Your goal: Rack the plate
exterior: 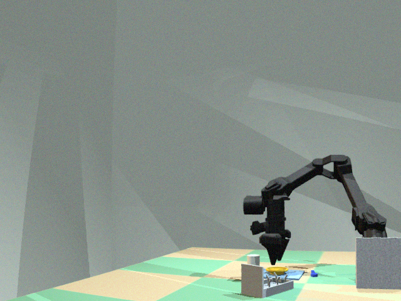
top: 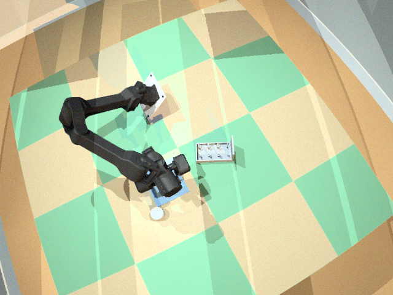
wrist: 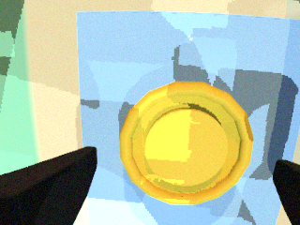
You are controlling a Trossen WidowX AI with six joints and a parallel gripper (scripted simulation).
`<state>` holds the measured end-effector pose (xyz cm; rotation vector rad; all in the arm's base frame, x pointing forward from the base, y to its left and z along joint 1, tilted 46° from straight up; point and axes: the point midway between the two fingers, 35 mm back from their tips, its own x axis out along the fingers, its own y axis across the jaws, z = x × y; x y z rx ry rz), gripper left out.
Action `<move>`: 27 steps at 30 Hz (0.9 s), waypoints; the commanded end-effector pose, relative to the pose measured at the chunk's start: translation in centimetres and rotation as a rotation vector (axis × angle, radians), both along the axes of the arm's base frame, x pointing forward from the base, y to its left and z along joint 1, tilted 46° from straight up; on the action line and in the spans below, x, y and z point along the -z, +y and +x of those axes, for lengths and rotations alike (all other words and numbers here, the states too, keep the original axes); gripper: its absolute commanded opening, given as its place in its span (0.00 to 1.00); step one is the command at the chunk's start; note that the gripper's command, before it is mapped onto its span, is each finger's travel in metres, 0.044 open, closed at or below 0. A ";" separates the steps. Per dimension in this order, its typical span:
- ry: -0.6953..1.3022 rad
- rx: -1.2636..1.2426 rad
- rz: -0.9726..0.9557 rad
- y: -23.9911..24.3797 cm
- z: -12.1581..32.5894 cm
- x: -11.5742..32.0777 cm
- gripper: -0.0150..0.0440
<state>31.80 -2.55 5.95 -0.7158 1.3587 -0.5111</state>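
A yellow round plate [exterior: 277, 269] [wrist: 187, 145] lies flat on a blue mat [top: 161, 201] [exterior: 296, 275] [wrist: 108, 37]. In the top view the arm hides the plate. My gripper [exterior: 276, 261] [wrist: 187, 163] is open and empty, pointing down just above the plate; in the wrist view one finger stands to each side of it. The dish rack [top: 214, 160] [exterior: 252, 279] is a low grey-white tray with short pegs in two rows and a tall panel at one end. It holds no plate. In the top view it stands to the right of the gripper.
A white cylinder [top: 156, 213] [exterior: 253, 259] stands beside the mat, close to the gripper. A small blue object [exterior: 313, 273] lies between the mat and the arm's grey base block [exterior: 377, 262]. The rack's end panel [top: 232, 148] rises above its pegs.
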 end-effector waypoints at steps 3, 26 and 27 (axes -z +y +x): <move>0.005 0.000 -0.001 -0.8 0.1 0.8 0.93; 0.005 0.001 -0.004 -2.5 0.3 2.1 0.92; 0.005 0.001 -0.004 -2.5 0.3 2.1 0.91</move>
